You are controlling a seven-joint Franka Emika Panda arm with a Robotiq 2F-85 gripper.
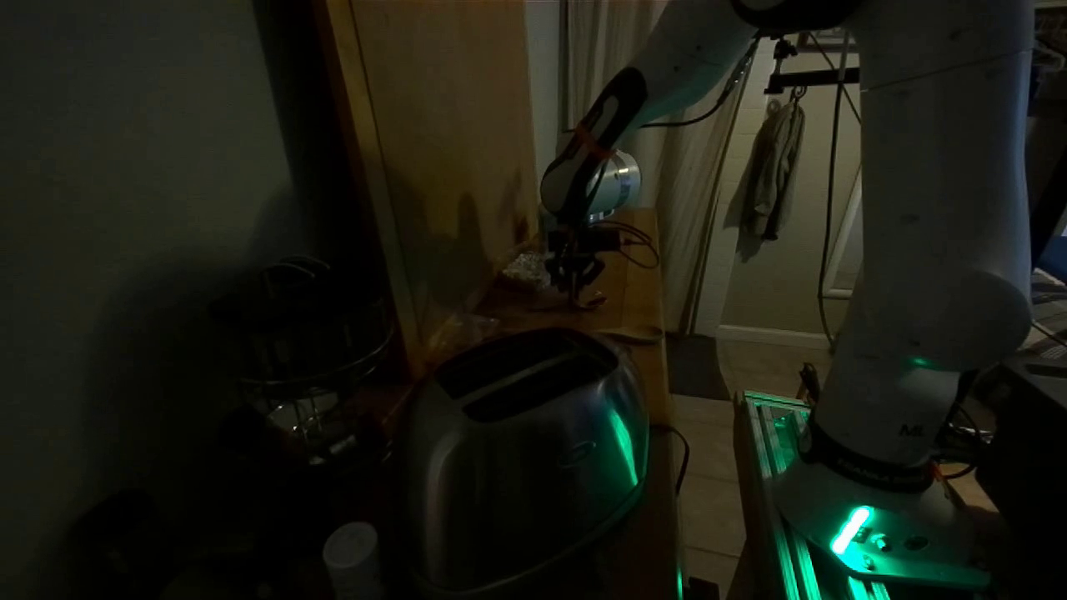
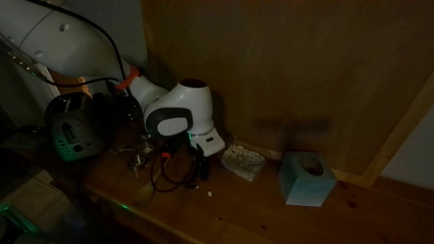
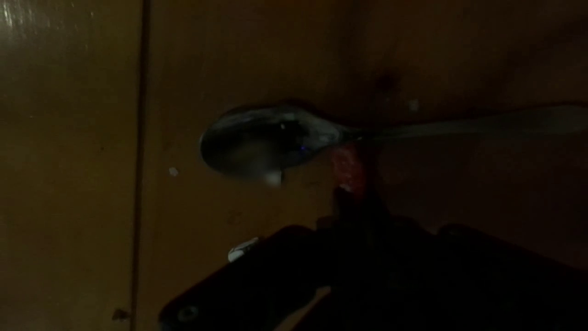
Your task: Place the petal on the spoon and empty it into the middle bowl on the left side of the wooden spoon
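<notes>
The gripper (image 3: 349, 156) is hanging clenched at the neck of the metal spoon (image 3: 321, 132), no sure hold on it showing. A seeming petal (image 3: 274, 179), blurred, is sitting at the spoon's rim, in or just outside being unclear; any shove against the neck would be risking a roll that loses it to the counter (image 2: 244, 210).

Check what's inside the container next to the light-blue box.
Pale petal-like pieces, spread across its top in an exterior view. Whatever lies beneath that upper layer is covered; can't tell.
</notes>
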